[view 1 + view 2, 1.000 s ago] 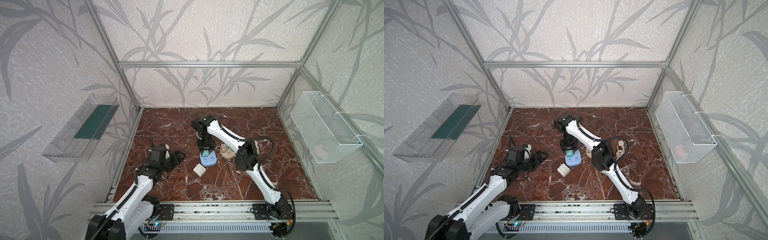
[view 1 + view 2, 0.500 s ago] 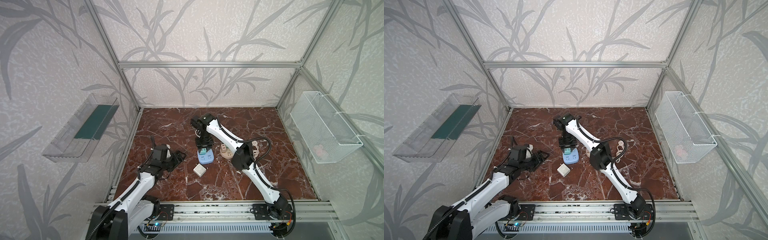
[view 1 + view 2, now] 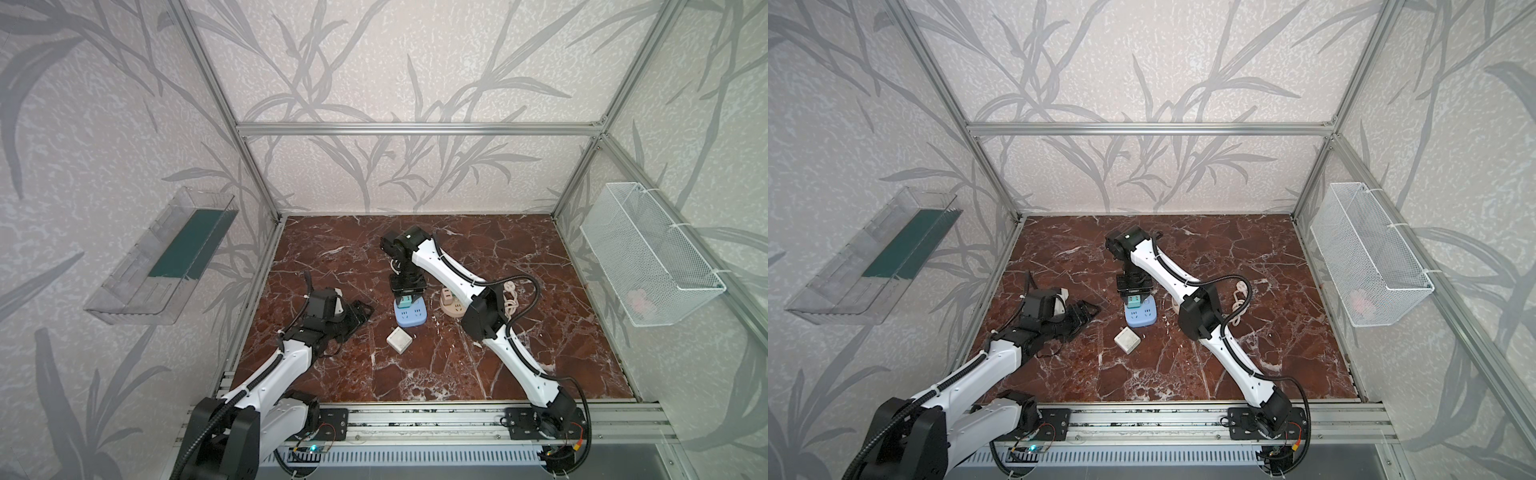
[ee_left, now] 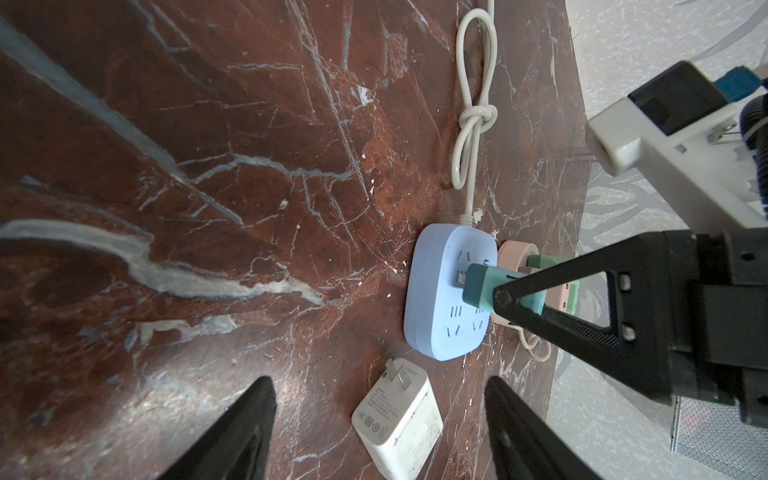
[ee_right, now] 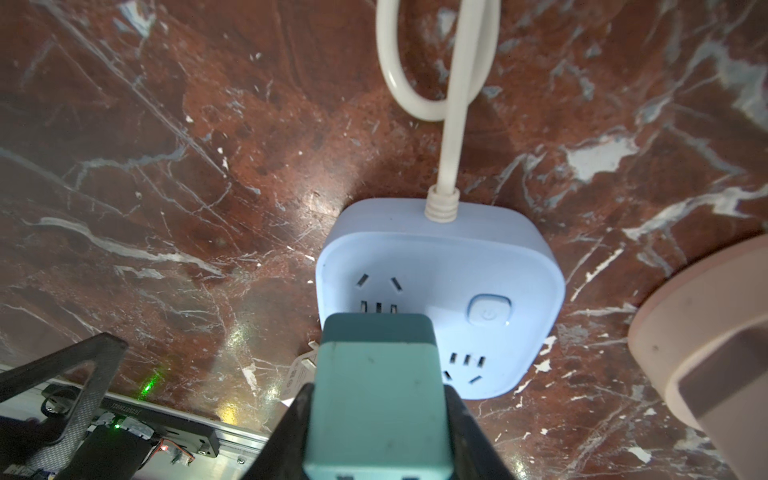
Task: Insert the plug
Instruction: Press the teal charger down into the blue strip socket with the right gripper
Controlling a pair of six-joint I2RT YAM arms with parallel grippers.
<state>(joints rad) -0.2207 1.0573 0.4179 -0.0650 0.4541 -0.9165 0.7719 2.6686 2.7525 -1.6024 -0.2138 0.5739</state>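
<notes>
Clamping the teal plug point(image 3: 407, 300), the right gripper point(image 5: 376, 415) holds it mid-frame in a top view, prongs at the blue power strip point(image 4: 432, 299) but body unseated; pressing home appears outstanding, left gripper point(image 4: 378, 399) jaws apart, empty.

Left claw point(image 3: 359, 312): white cube charger point(image 4: 397, 419) just ahead, bare red marble floor point(image 4: 208, 187) flanking it. Right claw point(image 5: 376, 405), filled by teal rectangular plug point(image 5: 374, 361): pale blue square socket block point(image 5: 457, 257) beneath, pink round socket block point(image 5: 706, 332) alongside, white looped cord point(image 5: 453, 104) beyond.
</notes>
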